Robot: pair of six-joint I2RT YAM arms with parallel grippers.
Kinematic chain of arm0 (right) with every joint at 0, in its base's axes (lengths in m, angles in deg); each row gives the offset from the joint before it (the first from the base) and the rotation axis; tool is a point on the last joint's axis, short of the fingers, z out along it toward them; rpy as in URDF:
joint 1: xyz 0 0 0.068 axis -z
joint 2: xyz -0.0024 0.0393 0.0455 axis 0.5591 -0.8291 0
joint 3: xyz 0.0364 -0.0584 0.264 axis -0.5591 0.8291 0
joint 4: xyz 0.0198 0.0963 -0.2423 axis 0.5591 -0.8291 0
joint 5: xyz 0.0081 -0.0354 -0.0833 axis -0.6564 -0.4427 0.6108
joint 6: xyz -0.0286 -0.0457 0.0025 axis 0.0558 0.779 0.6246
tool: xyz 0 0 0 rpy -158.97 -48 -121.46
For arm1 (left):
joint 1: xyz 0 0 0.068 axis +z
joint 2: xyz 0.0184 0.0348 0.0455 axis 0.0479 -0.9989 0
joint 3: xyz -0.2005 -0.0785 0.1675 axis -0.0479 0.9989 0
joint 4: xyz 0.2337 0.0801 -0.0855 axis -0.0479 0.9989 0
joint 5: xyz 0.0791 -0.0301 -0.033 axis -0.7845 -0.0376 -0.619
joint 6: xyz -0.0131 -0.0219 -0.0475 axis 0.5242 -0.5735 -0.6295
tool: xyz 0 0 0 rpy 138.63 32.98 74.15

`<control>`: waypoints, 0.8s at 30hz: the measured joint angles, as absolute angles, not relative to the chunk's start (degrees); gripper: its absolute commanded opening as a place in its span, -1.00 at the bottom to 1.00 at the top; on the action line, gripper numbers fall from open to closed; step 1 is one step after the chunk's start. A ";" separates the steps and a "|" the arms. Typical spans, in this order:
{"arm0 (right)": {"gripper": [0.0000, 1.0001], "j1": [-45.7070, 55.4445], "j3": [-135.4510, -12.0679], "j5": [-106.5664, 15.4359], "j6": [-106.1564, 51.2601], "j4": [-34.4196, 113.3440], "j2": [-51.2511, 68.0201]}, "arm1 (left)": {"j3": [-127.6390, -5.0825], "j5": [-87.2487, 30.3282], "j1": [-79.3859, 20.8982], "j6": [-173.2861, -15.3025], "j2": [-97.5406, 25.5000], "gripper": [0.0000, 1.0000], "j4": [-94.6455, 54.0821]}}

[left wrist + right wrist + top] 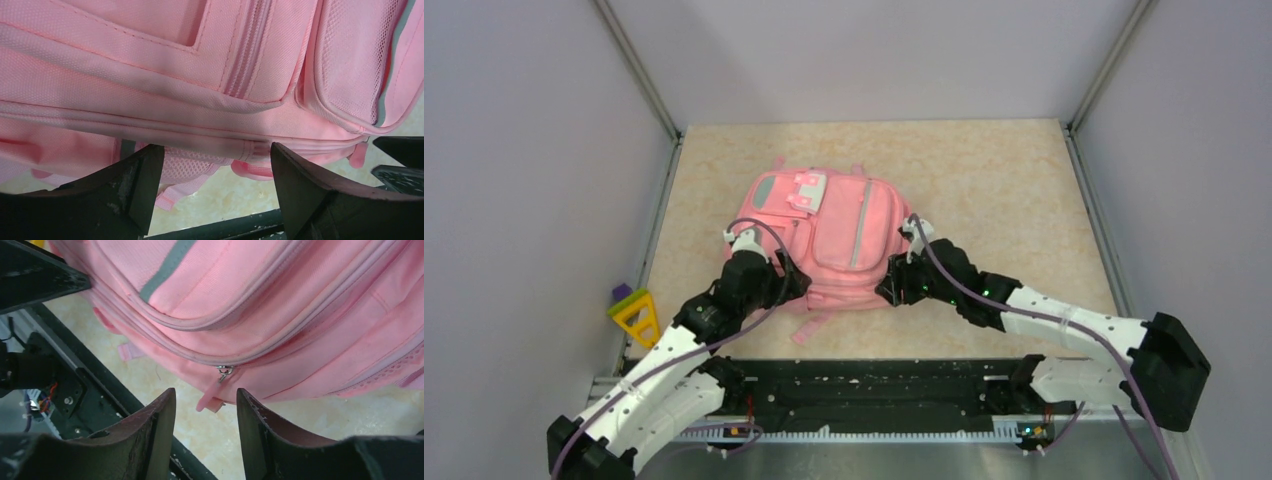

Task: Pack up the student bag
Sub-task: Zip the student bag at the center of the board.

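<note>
One student bag [824, 235] lies front-up at mid-counter [1004, 190], its near edge flanked by two units, the left end effector [215, 147] and the right end effector [206, 391], both with fingers apart, clamping nothing, one zipper pull [214, 387] apparently hanging free above the latter's gap.

— What lies off to the side of the left gripper [792, 278]?
— A yellow triangle [637, 320], well out to its left, at the edge of the beige table [1004, 200]. A purple and green piece [623, 293] lies just beyond the triangle.
— And behind that gripper?
— A black rail [884, 385] runs along the table's near edge.
</note>
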State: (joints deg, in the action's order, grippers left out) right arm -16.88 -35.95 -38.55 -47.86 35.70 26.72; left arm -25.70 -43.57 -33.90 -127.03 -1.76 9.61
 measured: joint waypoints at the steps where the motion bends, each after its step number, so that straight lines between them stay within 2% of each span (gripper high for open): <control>1: -0.10 -17.75 -35.95 -37.48 -48.16 35.61 25.30 | -25.44 -43.57 -33.81 -127.25 -1.76 0.64 9.55; 9: -0.11 -20.94 -37.26 -30.74 -49.06 33.88 18.07 | -22.88 -45.28 -32.76 -128.52 -0.32 0.63 7.06; 11: -0.21 -21.62 -38.03 -29.19 -49.21 33.40 17.02 | -22.11 -45.78 -32.37 -128.93 0.16 0.58 6.33; 13: -0.44 -22.25 -38.51 -27.86 -49.19 33.23 16.06 | -21.61 -46.28 -32.13 -129.30 0.25 0.51 5.37; 14: -0.54 -22.52 -38.77 -26.98 -49.21 33.05 15.47 | -21.41 -46.66 -32.00 -129.39 0.23 0.44 4.89; 18: -1.00 -23.02 -39.14 -24.36 -49.63 32.72 13.81 | -20.63 -48.10 -30.99 -129.65 0.08 -0.11 2.92; 24: -1.00 -23.65 -40.82 -22.79 -49.41 31.81 13.76 | -20.56 -46.52 -24.98 -129.02 -5.61 -0.60 -3.87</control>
State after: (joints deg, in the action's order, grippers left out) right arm -23.65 -40.82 -22.79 -49.41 31.81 13.76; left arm -20.56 -46.52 -24.98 -129.02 -5.61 -3.87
